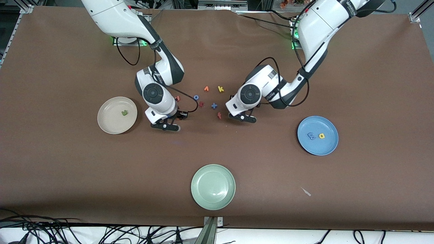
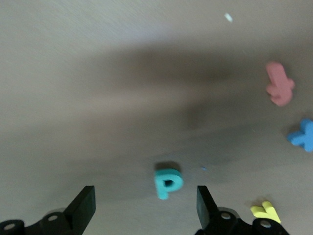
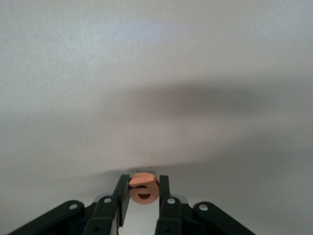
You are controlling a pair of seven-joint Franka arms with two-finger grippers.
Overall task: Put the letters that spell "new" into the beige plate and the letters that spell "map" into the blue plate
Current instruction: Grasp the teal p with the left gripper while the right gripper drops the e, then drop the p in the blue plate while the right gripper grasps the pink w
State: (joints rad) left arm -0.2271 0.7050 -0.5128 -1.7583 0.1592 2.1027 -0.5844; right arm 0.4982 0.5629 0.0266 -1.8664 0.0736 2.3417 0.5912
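High front camera facing robots, wrist cameras close above table (image 1: pixel 67 176), sharing it

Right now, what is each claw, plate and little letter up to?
Right gripper: shut on the orange e.
Left gripper: open around the teal p, which lies flat.
Beige plate: holds the green n.
Blue plate: holds two letters.
Pale green plate: nothing in it.

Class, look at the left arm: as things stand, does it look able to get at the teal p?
Probably yes. The left gripper hangs open right over the teal p, which lies flat on the table between the fingers, with nothing touching it or in the way.
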